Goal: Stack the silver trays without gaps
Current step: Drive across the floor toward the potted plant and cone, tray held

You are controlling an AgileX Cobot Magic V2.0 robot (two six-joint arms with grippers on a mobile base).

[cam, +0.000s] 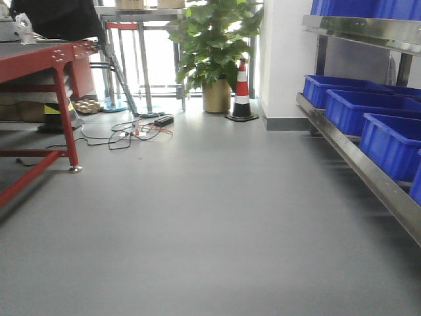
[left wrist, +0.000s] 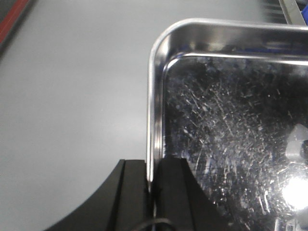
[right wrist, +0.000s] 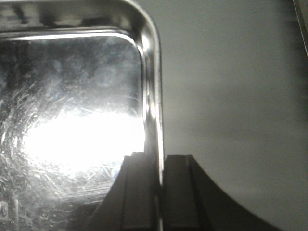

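Observation:
A shiny silver tray (left wrist: pixel 231 120) with a scratched bottom and rolled rim fills the right of the left wrist view. My left gripper (left wrist: pixel 153 175) is shut on its left rim, one black finger outside and one inside. In the right wrist view a silver tray (right wrist: pixel 72 96) glares with reflected light, and my right gripper (right wrist: pixel 160 171) is shut on its right rim. The tray hangs above grey floor in both views. Both grippers hold one tray. No tray or gripper shows in the front view.
Blue plastic bins (cam: pixel 388 138) sit on a steel shelf rack (cam: pixel 368 171) on the right. A red-framed table (cam: pixel 52 62) stands left. Cables (cam: pixel 131 131), a potted plant (cam: pixel 217 59) and a striped cone (cam: pixel 242 92) lie ahead on the grey floor (cam: pixel 197 230).

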